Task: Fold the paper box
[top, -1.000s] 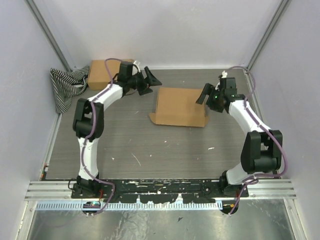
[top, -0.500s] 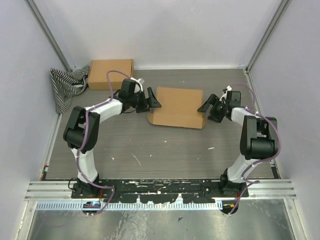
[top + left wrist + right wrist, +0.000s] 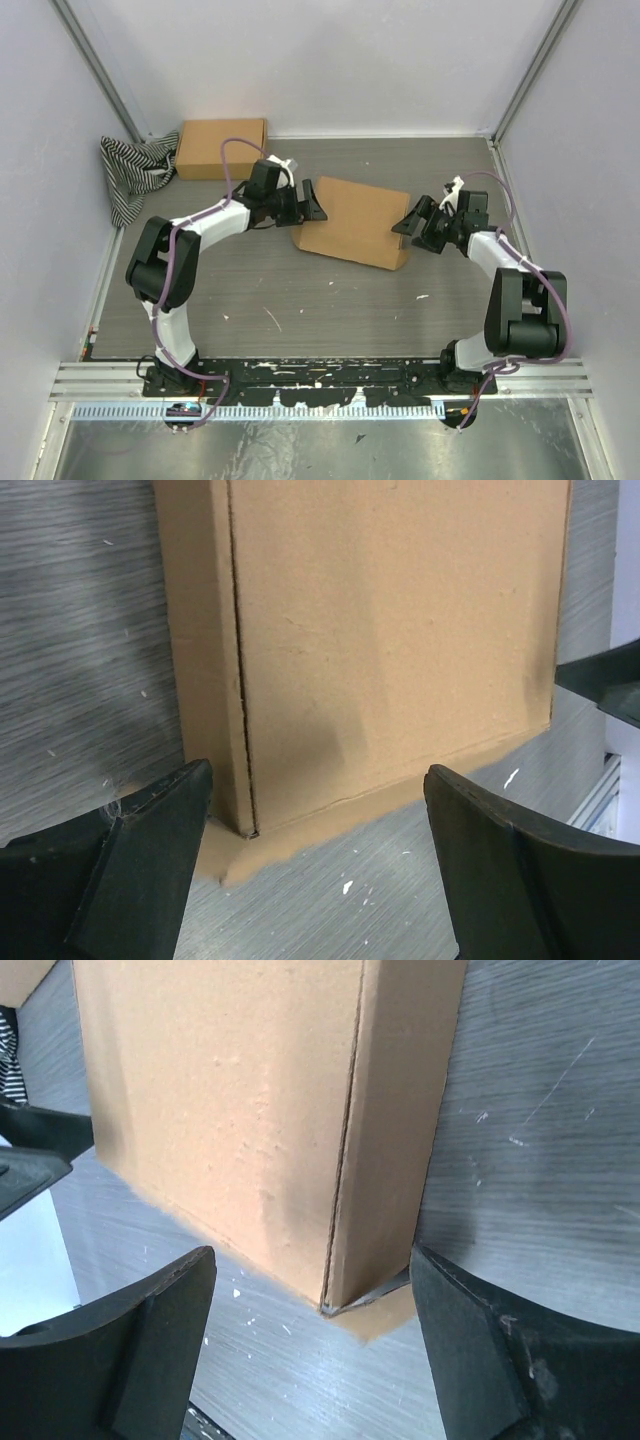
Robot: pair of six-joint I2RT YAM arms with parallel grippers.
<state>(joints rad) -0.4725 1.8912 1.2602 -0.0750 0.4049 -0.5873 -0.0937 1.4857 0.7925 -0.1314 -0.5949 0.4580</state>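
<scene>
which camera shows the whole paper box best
Top external: only there does the paper box show its full outline. The left wrist view is cropped to one end, with the top face, a side wall and a corner. The right wrist view shows the opposite end, similarly cropped.

2 arms, same build. The left arm [image 3: 205, 222] and right arm [image 3: 497, 250] have white link shells and chunky black joint housings. A purple cable [image 3: 228, 148] runs outside each shell in loose loops. The left pincer [image 3: 308, 203] and right pincer [image 3: 408, 220] are matte black, with 2 blunt wedge-shaped fingers [image 3: 140, 865] each.
</scene>
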